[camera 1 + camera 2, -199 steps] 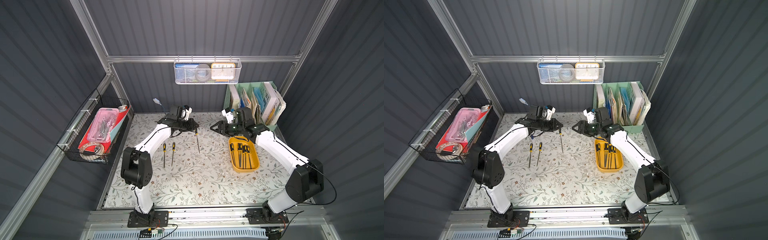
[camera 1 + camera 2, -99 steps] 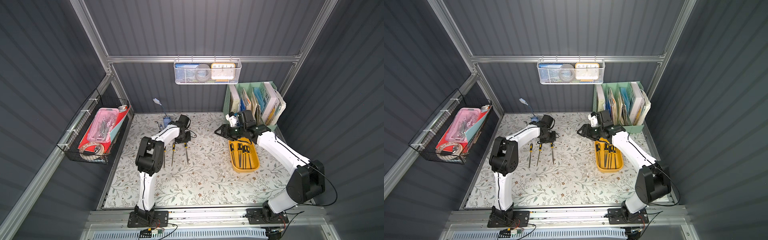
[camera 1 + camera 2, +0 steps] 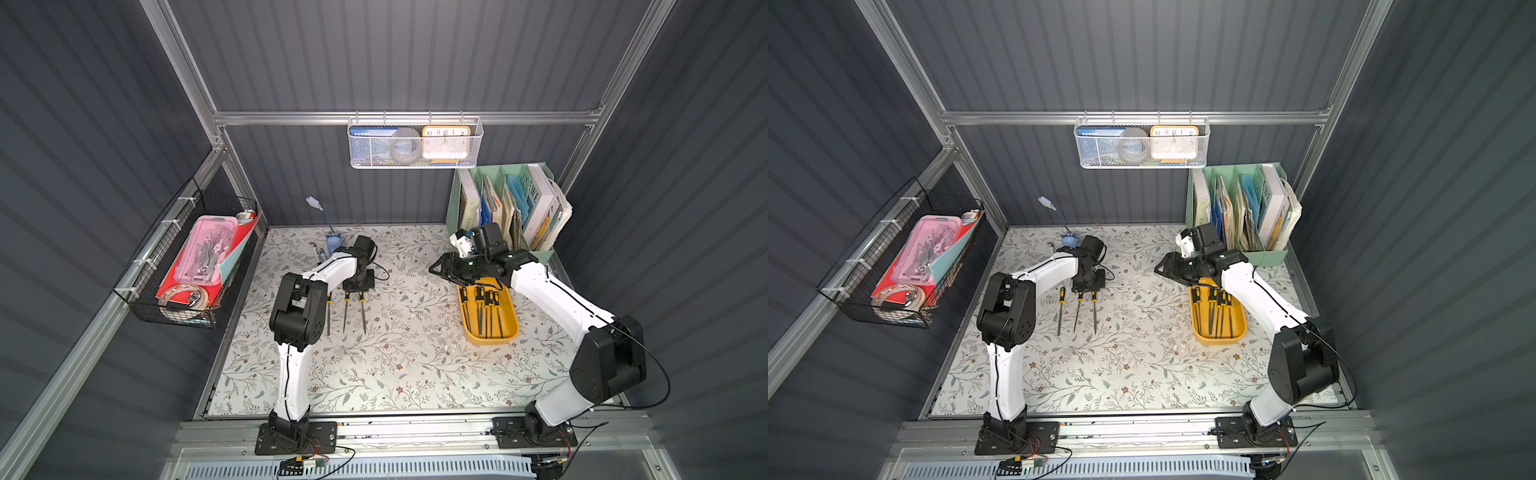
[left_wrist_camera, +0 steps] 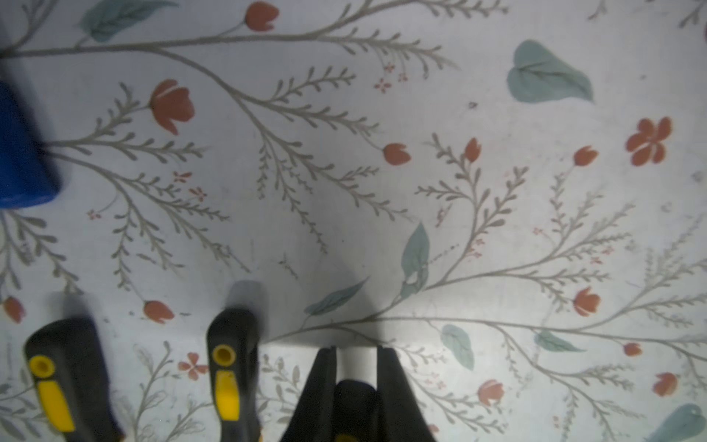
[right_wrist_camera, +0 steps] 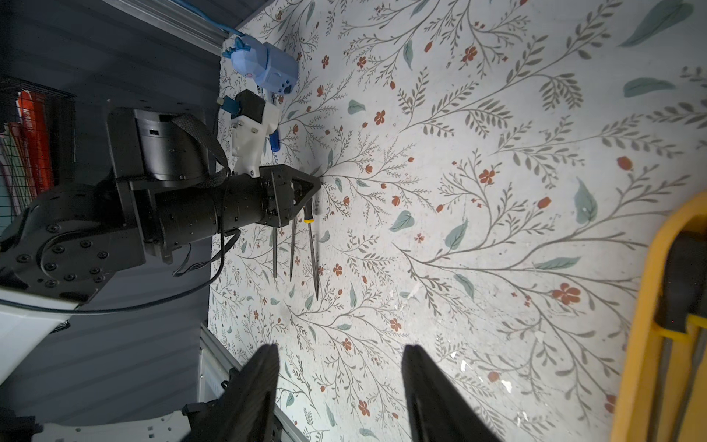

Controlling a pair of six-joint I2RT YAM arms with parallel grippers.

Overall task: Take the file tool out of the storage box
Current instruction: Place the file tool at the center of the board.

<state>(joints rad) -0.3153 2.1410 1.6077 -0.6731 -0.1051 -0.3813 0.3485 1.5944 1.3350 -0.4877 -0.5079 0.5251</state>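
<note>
Nearest me the worktop (image 3: 374, 374) is bare.

Next back, on the right-arm side, sits the storage box (image 3: 490, 340), near rim toward me. Several boxed files (image 3: 484, 311) lie lengthwise in it, black-and-yellow handles packed close at the far end.

Level with it on the left-arm side, the file tool (image 3: 363, 313) lies out on the worktop, tip toward me. Two laid-out files (image 3: 345, 313) sit just beside it, roughly parallel.

Left hand (image 4: 355, 358): down at the worktop, jaws narrow, closed on the file tool's black handle. The shaft appears to lie flat.
- Judgement: the step in hand is the release.
- Open only a little. The neighbouring handle (image 4: 233, 363) is near the outer finger, and a wide opening would likely nudge it.
- Lift straight up before swinging away, so the pads neither drag the handle nor roll the tool.

Right hand (image 5: 341, 347): jaws wide, empty, hovering over bare worktop just beside the box's far end.
- Sensible to wait there until the left arm is clear.
- For a next pick, come down across one handle at the edge of the bundle, not the middle, so the fingers find room.

Farthest, the mint-green book organiser (image 3: 457, 199) stands close behind the right wrist, leaving little room to back up.
</note>
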